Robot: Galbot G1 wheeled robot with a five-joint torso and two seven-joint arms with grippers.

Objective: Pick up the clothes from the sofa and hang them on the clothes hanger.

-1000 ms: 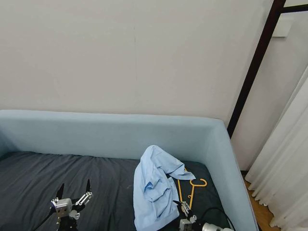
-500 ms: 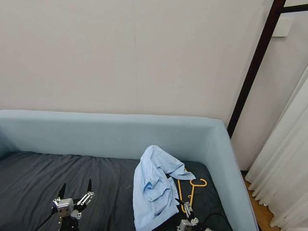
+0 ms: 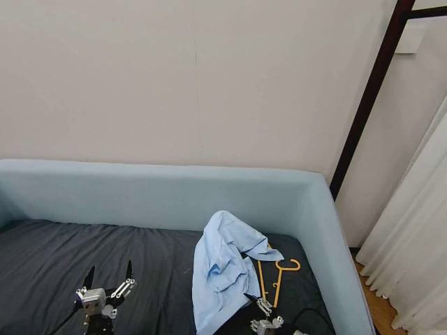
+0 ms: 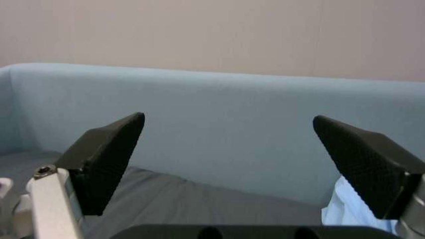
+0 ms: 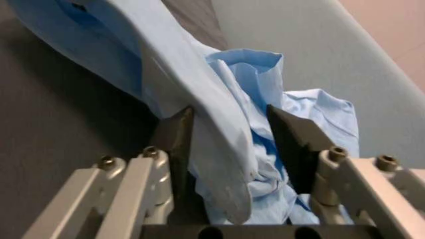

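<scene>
A light blue shirt (image 3: 223, 273) lies crumpled on the sofa's dark grey seat (image 3: 63, 255), toward its right end. An orange hanger (image 3: 278, 274) lies flat just right of it, partly under the fabric. My right gripper (image 3: 255, 301) is at the shirt's near lower edge. In the right wrist view this gripper (image 5: 229, 114) is open, with a fold of the shirt (image 5: 219, 124) hanging between its two fingers. My left gripper (image 3: 107, 279) hovers open over the bare seat well left of the shirt, and in the left wrist view it (image 4: 229, 129) faces the sofa back with nothing between its fingers.
The sofa's light blue backrest (image 3: 154, 192) and right arm (image 3: 328, 244) wall in the seat. A black rack pole (image 3: 367, 98) rises beyond the right arm, with a white curtain (image 3: 419, 258) further right. The plain wall stands behind.
My right gripper has moved left to the shirt's near edge, so fabric now sits between its fingers. The left gripper has stayed put.
</scene>
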